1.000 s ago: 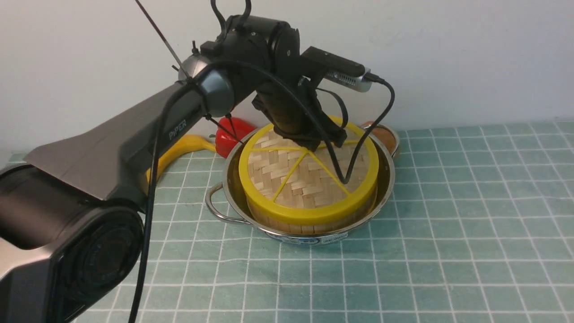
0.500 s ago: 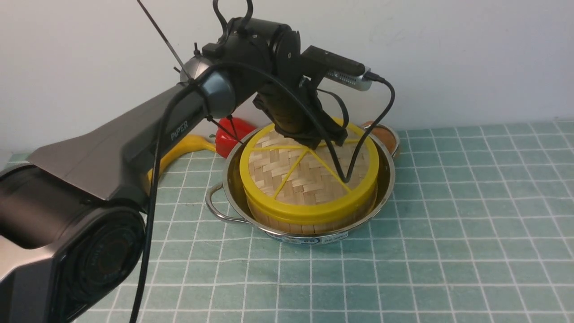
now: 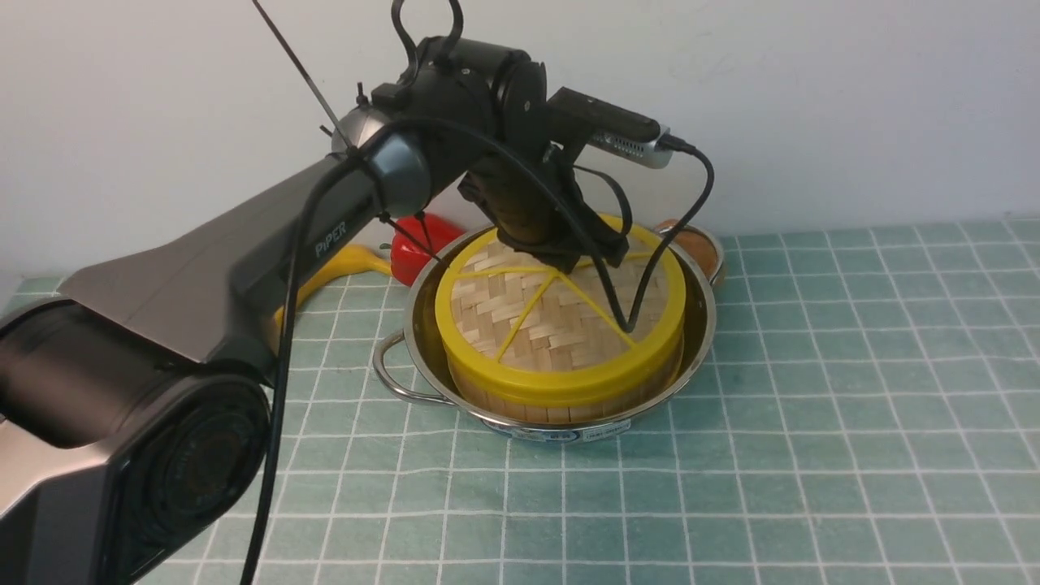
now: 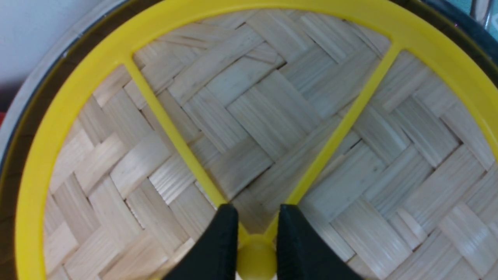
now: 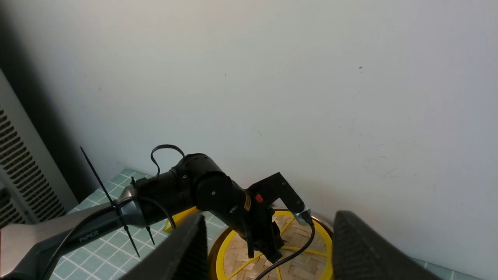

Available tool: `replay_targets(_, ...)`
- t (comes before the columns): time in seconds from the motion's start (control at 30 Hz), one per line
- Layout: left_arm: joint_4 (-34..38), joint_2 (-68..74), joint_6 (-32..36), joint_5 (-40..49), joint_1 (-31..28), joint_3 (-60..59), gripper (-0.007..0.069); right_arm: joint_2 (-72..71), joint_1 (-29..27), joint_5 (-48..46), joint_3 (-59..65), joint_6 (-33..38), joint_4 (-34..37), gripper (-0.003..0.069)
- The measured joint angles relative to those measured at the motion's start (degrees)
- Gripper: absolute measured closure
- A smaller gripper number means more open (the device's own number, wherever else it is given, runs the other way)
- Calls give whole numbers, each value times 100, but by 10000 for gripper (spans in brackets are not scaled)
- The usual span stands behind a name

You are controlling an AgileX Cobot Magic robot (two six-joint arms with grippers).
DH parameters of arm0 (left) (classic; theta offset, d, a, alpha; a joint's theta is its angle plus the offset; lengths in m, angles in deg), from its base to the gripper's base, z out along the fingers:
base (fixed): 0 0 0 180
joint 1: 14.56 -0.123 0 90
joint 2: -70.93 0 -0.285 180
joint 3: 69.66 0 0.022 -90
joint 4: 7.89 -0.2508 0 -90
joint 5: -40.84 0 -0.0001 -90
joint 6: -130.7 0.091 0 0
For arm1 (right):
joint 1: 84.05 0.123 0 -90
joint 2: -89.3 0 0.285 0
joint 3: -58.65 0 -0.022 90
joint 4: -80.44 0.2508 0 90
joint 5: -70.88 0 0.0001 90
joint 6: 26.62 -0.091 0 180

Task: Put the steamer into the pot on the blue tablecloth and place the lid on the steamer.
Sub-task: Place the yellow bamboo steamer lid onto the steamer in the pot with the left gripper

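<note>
L gripper [image 4: 256,237] is pinched on the yellow centre knob [image 4: 255,260] of the lid [image 3: 561,325], black fingers tight on both sides of it. Lid sits flat on the steamer [image 3: 552,409]. Steamer's inside the pot [image 3: 705,325], and pot's on the blue tablecloth [image 3: 812,455], near the back wall. R gripper [image 5: 268,249] is raised above it all, fingers wide apart, nothing btwn them. Red pepper [image 3: 414,248] & a yellow curved thing [image 3: 341,262] lie just behind-left of pot.
</note>
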Motion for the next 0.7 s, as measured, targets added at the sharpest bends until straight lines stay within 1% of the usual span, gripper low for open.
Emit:
replay_targets(0.13,0,0,7,0,0,0,502,0,0,0,0,0,0,230)
replay_targets(0.2,0,0,28,0,0,0,474,0,0,0,0,0,0,230)
replay_targets(0.23,0,22,33,-7,0,0,442,0,0,0,0,0,0,230)
replay_targets(0.27,0,22,33,-7,0,0,436,0,0,0,0,0,0,230)
replay_targets(0.4,-142,102,44,271,0,355,254,0,0,0,0,0,0,230)
replay_targets(0.43,-142,108,44,298,0,390,254,0,0,0,0,0,0,230)
replay_targets(0.47,-184,124,44,421,0,545,214,0,0,0,0,0,6,230)
replay_targets(0.5,-235,143,44,685,0,932,155,0,0,0,0,0,18,230)
replay_targets(0.53,-248,143,44,910,0,1297,116,0,0,0,0,0,18,230)
replay_targets(0.57,-248,143,44,928,0,1432,104,0,0,0,0,0,18,230)
replay_targets(0.6,-260,143,49,1033,0,1983,66,0,0,0,0,0,18,230)
replay_targets(0.7,-260,3,49,1045,0,2561,37,0,0,0,0,0,-12,230)
